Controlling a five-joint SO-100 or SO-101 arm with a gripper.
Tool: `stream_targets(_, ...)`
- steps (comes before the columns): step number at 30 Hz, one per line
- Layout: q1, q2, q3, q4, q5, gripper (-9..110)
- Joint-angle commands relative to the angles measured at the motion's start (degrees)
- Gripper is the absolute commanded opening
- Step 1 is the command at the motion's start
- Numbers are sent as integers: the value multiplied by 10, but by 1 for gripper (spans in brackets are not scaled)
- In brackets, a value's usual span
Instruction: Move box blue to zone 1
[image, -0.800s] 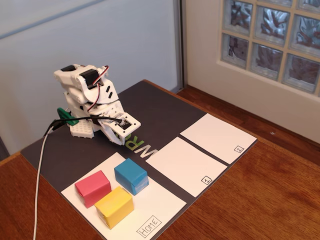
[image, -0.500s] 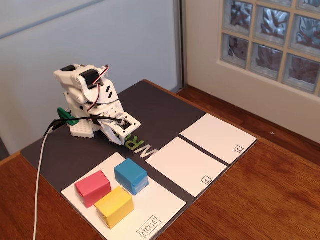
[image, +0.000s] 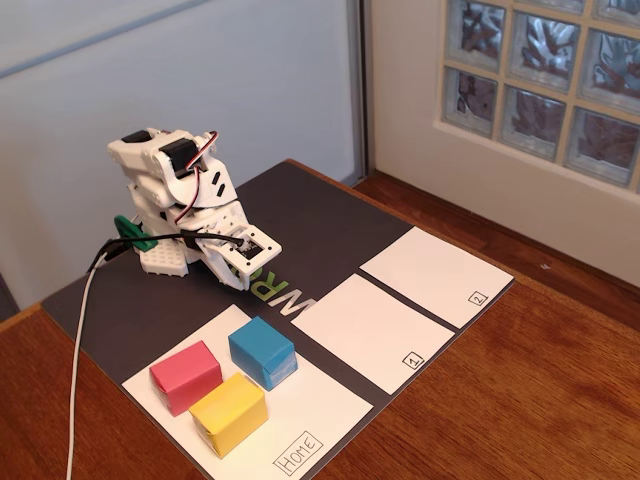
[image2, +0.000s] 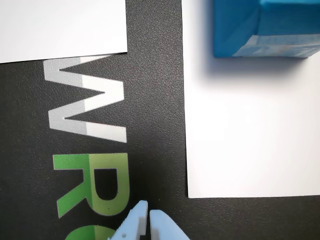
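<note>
In the fixed view, a white cable (image: 78, 360) is seen at the far left, running over the wooden table (image: 520, 380) up to the folded white arm (image: 175, 200), which is parked on the dark mat (image: 320, 215). The gripper (image: 238, 280) is pointed down at the mat, just above the printed lettering (image: 280, 292); in the wrist view its two pale fingertips (image2: 150, 220) are pressed together with nothing between them (only a hairline seam is visible).

Below the arm, the Home panel (image: 320, 410) is occupied by three blocks: a pink-red block (image: 186, 376) at the left, a yellow block (image: 230, 412) in front of it, and the box blue (image: 262, 352) at the right, close beside both. In the wrist view the box blue (image2: 265, 27) is cut off by the upper right corner.

Further right, zone 1 (image: 365, 330) is laid flat on the mat, separated from the Home panel by a dark strip. The panel marked 2 (image: 435, 275) is placed beyond it.
</note>
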Motion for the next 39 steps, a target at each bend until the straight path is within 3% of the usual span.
stream_targets(1,1,29,3,34,3,0)
stream_targets(14,16,29,3,34,3,0)
stream_targets(18,52,29,3,25,-45,0)
stream_targets(25,29,21,-29,18,7,0)
stream_targets(31,25,-241,-207,-50,-18,0)
stream_targets(39,54,-548,-547,-32,-110,0)
